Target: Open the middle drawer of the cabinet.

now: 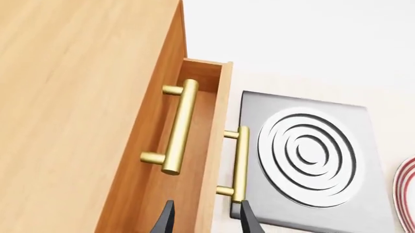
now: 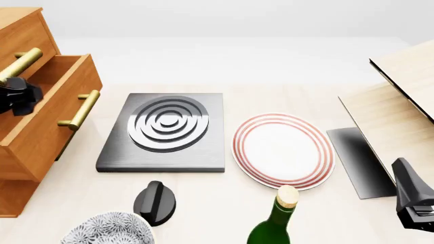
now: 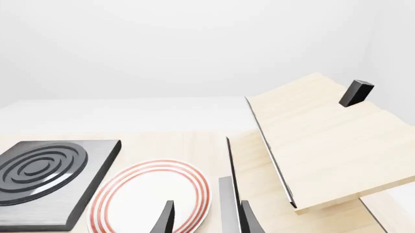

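Note:
The orange-brown cabinet (image 2: 19, 28) stands at the table's left edge. Its middle drawer (image 2: 42, 133) is pulled well out, with its brass bar handle (image 2: 80, 110) facing the hob. In the left wrist view the same drawer (image 1: 218, 111) shows its open box and handle (image 1: 239, 164), with the uppermost drawer's handle (image 1: 180, 126) beside it. My left gripper (image 1: 204, 221) is open and hovers over the drawer's front panel, holding nothing; from the front it (image 2: 17, 96) sits just under the uppermost handle. My right gripper (image 3: 204, 221) is open at the near right (image 2: 413, 198), far from the cabinet.
A dark hob (image 2: 166, 129) lies right of the drawer, then a red-ringed plate (image 2: 283, 150). Near the front edge are a black knob (image 2: 154, 202), a patterned bowl (image 2: 109, 231) and a green bottle (image 2: 275, 221). Pale wooden boards (image 2: 400, 96) and a dark sheet (image 2: 359, 160) fill the right.

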You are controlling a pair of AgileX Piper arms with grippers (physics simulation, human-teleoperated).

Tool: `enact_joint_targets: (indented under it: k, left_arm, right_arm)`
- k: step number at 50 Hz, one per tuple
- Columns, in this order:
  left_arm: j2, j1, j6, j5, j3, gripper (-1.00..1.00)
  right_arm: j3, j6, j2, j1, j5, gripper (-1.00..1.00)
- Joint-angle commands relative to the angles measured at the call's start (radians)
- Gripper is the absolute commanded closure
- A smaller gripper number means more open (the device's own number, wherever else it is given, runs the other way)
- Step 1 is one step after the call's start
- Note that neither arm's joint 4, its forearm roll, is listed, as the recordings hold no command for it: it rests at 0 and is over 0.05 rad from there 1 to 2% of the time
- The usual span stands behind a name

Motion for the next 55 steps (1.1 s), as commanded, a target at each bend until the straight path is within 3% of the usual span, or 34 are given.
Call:
enact_joint_targets:
  k: [1, 55]
  left_arm:
    - [0.015, -0.004, -0.015, -0.011, 0.017, -1.0]
    - [0.095, -0.026, -0.035, -0.062, 0.079, -1.0]
  right_arm:
    - [0.001, -0.004, -0.007, 0.001, 0.002, -1.0]
    - [0.001, -0.004, -0.007, 0.002, 0.002, -1.0]
